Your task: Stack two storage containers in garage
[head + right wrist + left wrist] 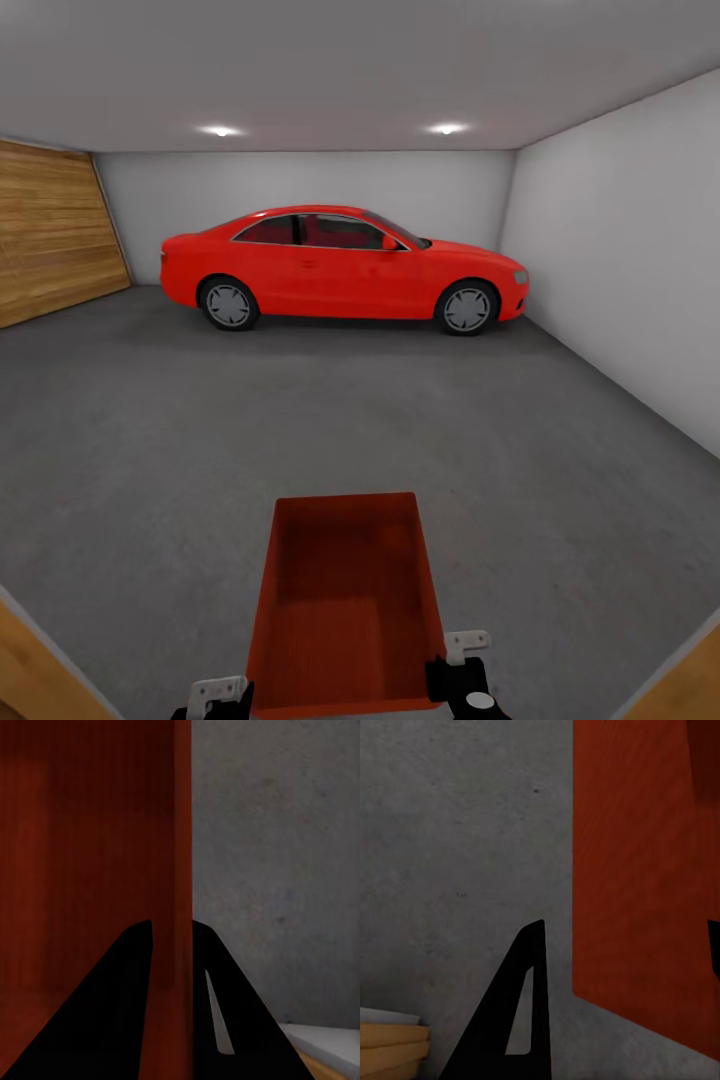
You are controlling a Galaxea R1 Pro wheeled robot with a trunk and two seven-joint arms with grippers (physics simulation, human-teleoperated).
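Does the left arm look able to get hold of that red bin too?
Probably yes: the left tool sits right beside the bin's near corner, its finger along the wall's outside, nothing between.

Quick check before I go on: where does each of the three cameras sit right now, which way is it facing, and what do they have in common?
Head view: on the robot's head, facing forward and down over the garage floor to the red car; left gripper and right gripper flank the storage container.
Left wrist view: near the left gripper, looking at the container's wall and the floor.
Right wrist view: near the right gripper, whose fingers straddle the container's wall.
Shared: the container and floor appear in all three.
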